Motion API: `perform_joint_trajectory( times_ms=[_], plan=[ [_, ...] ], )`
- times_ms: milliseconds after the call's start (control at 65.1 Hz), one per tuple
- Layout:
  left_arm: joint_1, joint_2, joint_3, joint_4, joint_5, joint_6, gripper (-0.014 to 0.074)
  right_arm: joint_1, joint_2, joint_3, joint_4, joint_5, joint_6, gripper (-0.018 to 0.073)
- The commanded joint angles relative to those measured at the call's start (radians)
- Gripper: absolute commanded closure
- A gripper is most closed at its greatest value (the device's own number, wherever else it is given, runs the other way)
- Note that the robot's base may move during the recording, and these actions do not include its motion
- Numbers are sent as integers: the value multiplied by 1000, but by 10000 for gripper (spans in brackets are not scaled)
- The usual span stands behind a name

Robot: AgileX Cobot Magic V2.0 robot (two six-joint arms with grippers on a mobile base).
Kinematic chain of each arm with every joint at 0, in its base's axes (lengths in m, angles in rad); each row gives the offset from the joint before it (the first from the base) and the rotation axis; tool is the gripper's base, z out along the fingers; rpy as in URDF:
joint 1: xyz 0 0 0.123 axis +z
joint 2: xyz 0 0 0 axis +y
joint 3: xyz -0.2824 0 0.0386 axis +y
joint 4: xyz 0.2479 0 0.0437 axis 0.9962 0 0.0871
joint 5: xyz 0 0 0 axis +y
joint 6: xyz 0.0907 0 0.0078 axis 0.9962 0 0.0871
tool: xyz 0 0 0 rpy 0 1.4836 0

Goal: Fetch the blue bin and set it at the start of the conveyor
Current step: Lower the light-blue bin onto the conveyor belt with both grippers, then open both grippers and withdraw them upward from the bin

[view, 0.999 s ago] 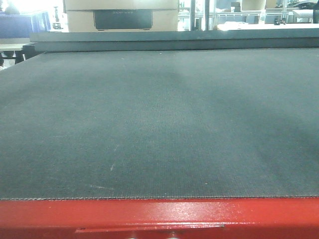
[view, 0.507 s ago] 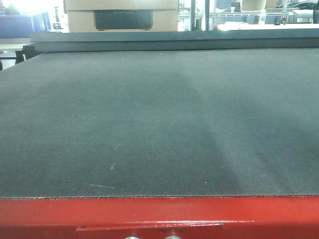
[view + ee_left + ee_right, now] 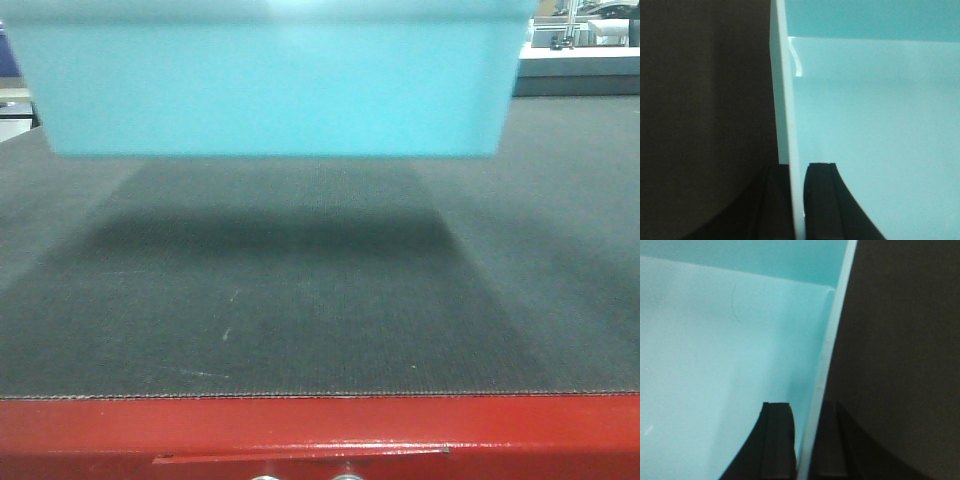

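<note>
The light cyan blue bin (image 3: 270, 80) hangs above the dark grey belt of the conveyor start (image 3: 300, 300), filling the top of the front view and casting a shadow beneath it. Its underside is off the belt. My left gripper (image 3: 797, 200) is shut on the bin's left wall (image 3: 785, 100), one finger outside and one inside. On the opposite side my right gripper (image 3: 807, 440) is shut on the right wall (image 3: 837, 330) in the same way. Both wrist views look down into the bin's bare floor (image 3: 875, 125), with the dark belt beyond each wall.
A red metal frame (image 3: 320, 435) with silver bolts edges the belt nearest me. At the back right a white bench with equipment (image 3: 580, 45) stands past the belt's far end.
The blue bin has come down into the front view from above; half a second ago only the bare belt and the cardboard box behind it showed. A shadow now lies on the belt.
</note>
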Motion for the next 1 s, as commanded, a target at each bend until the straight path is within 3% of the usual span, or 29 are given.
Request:
perform_joint_trajectory(
  times_ms=[0,277,384,492,615,661,691,845,983],
  plan=[
    [-3,34,-4,34,-64,13,708,-36,-2,17,-54,-62,-26,711],
    [-6,102,-4,56,-94,13,698,-43,79,17,-54,-67,-26,711],
    [-6,106,-4,61,-94,14,583,-43,103,17,-54,-58,-26,658],
    [-6,106,-4,73,-94,14,372,-43,111,17,-54,-48,-26,444],
    [-6,106,-4,73,-94,14,45,-43,108,15,-54,-48,-26,136],
    [-6,104,-4,73,-86,14,-37,-43,104,15,-54,-50,-26,15],
    [-6,98,-6,73,-77,14,-10,-43,101,15,-54,-50,-26,-22],
    [-6,52,-17,73,-38,14,86,-43,54,15,-54,-52,-26,5],
    [1,-37,-17,89,14,14,187,-52,-19,15,-54,-66,-26,88]
  ],
)
